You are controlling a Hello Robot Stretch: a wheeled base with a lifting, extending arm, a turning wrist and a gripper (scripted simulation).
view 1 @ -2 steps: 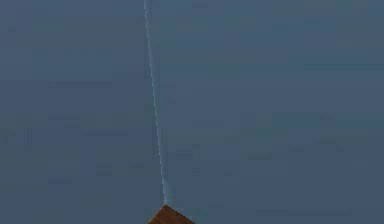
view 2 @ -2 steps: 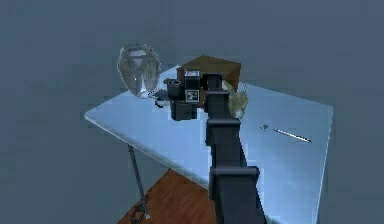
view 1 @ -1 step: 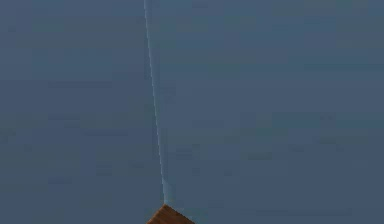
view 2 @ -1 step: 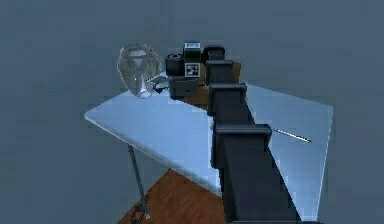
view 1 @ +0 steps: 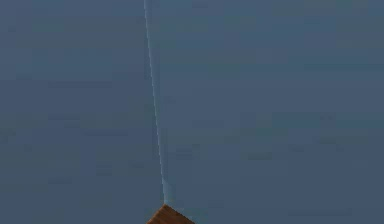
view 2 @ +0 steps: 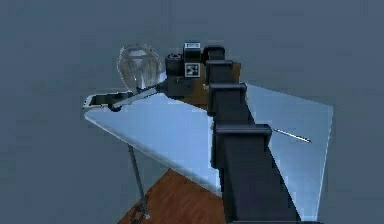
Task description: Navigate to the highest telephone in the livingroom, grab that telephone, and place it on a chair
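In the arm side view my arm [view 2: 235, 130] reaches out over a pale blue table [view 2: 170, 125]. The gripper [view 2: 116, 101] points toward the table's left corner. A small flat light-coloured thing [view 2: 97, 99], perhaps the telephone, lies on the tabletop at the fingers' far end. I cannot tell whether the gripper holds anything. A clear glass vessel [view 2: 138, 65] stands on the table just behind the gripper.
A thin pen-like stick [view 2: 293, 135] lies on the table right of the arm. A slim table leg [view 2: 136, 175] drops to brown floor [view 2: 175, 200]. In the forward view two blue-grey walls meet in a corner [view 1: 155, 100] close ahead, above a patch of brown floor [view 1: 170, 215].
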